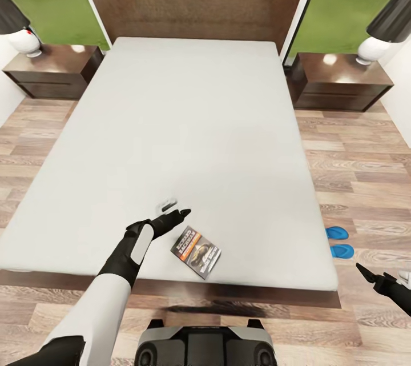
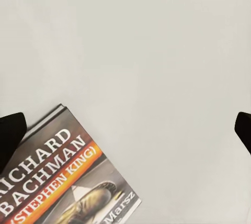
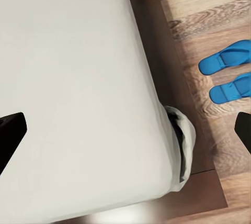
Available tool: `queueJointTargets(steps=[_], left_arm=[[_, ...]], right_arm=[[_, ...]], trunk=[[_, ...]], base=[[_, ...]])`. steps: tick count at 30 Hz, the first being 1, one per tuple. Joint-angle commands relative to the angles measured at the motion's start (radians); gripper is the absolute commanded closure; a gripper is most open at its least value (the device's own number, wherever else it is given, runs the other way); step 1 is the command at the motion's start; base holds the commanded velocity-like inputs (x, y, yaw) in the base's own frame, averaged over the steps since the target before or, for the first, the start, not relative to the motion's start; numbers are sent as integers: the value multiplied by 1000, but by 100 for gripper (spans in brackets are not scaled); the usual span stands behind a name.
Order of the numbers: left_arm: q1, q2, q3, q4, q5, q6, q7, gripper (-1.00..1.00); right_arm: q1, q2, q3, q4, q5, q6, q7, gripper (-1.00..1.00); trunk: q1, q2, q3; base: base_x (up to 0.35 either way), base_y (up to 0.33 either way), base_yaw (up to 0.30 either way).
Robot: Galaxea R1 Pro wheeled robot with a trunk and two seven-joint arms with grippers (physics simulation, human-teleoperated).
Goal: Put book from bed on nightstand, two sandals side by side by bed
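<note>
The book [image 1: 196, 252], dark-covered with an orange band, lies flat on the pale grey bed [image 1: 188, 126] near its foot edge. My left gripper [image 1: 178, 215] hovers open over the mattress just left of and beyond the book. In the left wrist view the book [image 2: 57, 177] lies close to one dark finger [image 2: 10, 135], with nothing between the fingers. Two blue sandals [image 1: 339, 241] lie side by side on the floor by the bed's right side. My right gripper [image 1: 370, 274] hangs open over the floor near them. The right wrist view holds the sandals [image 3: 229, 75] and the bed corner [image 3: 178, 135].
A dark nightstand [image 1: 54, 72] with a lamp [image 1: 17, 26] stands left of the headboard, and another nightstand [image 1: 342, 80] with a lamp [image 1: 382, 29] stands right of it. A small grey part of the left gripper shows against the mattress. Wood floor runs along both sides of the bed.
</note>
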Motion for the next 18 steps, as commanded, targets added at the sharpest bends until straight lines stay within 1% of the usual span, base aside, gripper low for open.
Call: queueJointTargets(steps=[1,11,18], left_arm=[[-1,-1,6,0,3,8,-3,-100],[-1,-2,4,0,4,6,-1,-100],[-1,-4,1,1,5,6,-1,-100]], right_arm=[[-1,0,0,2,-6,0,6,-100],[-1,0,0,-1,-6,0,7,-100],[-1,0,0,-2,-6,0,6,-100]], trunk=[[0,-1,-3],[0,-1,-18],[0,-1,-20]], base=[[0,0,0],[0,0,0],[0,0,0]])
